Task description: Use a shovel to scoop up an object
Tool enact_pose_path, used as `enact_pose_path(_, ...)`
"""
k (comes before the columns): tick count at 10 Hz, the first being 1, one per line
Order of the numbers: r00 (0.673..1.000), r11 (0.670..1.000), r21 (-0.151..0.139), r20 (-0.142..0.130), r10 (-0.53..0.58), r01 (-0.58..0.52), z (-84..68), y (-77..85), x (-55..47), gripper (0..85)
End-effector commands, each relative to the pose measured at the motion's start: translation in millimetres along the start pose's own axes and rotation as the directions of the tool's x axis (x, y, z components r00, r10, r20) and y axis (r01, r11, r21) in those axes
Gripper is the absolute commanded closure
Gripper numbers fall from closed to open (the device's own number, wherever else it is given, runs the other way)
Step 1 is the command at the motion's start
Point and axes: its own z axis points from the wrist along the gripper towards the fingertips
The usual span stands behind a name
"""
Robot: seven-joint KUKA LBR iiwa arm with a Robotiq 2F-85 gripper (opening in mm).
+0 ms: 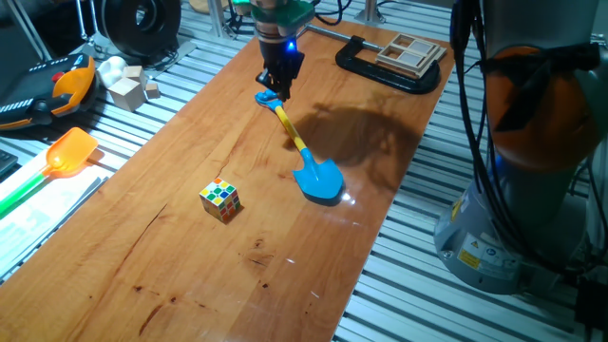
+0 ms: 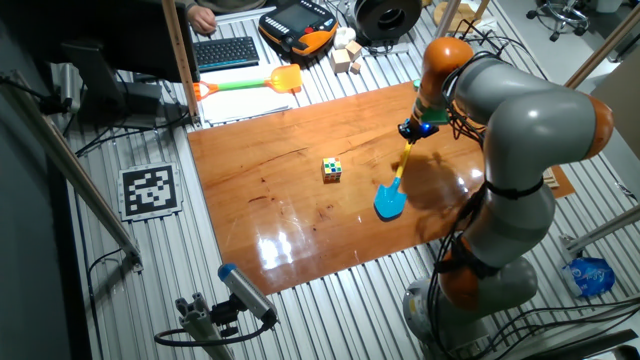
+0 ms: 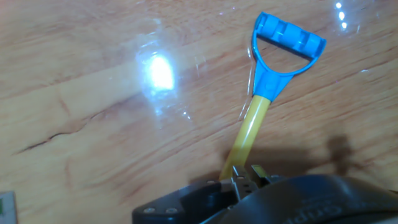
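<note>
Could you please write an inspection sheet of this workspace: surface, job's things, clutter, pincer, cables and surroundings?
Surface: wooden table, glossy, with glare.
Job's things: shovel has its blue blade on the table; cube stands apart from the blade, untouched.
Clutter: black clamp holding a wooden piece at the far edge; orange scoop and pale wooden blocks off the table.
Pincer: pincer nearly shut, empty, above the shovel's handle.
Cables: black cables hang along the robot base.
Surroundings: slatted metal bench, keyboard, marker tag.
</note>
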Motion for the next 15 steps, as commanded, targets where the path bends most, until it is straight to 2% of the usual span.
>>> enact_pose_path(1,1.0,1.0,-0.003,0.001,0.0,0.0,4.6,-1.3,-2.6,68.0)
enact_pose_path(2,1.0,1.0,-0.008,-0.014,0.01,-0.01,9.9,-2.4,-6.5,68.0)
enact_pose_path(3,0.999,1.0,-0.016,-0.04,0.022,-0.022,15.4,-3.4,-9.5,51.0)
enact_pose_path(4,0.998,0.999,-0.02,-0.058,0.032,-0.033,20.6,-3.7,-11.3,51.0)
enact_pose_path(5,0.997,0.999,-0.022,-0.062,0.041,-0.042,27.5,-3.4,-11.8,51.0)
enact_pose_path(8,0.997,0.998,-0.036,-0.056,0.048,-0.05,47.0,-5.5,-6.6,51.0)
enact_pose_path(11,0.991,0.995,-0.048,-0.101,0.083,-0.089,57.2,-2.0,1.5,51.0)
enact_pose_path(13,0.988,0.992,-0.051,-0.113,0.109,-0.116,63.7,2.4,8.3,51.0)
enact_pose_path(15,0.984,0.991,-0.054,-0.132,0.118,-0.126,68.7,1.7,8.7,51.0)
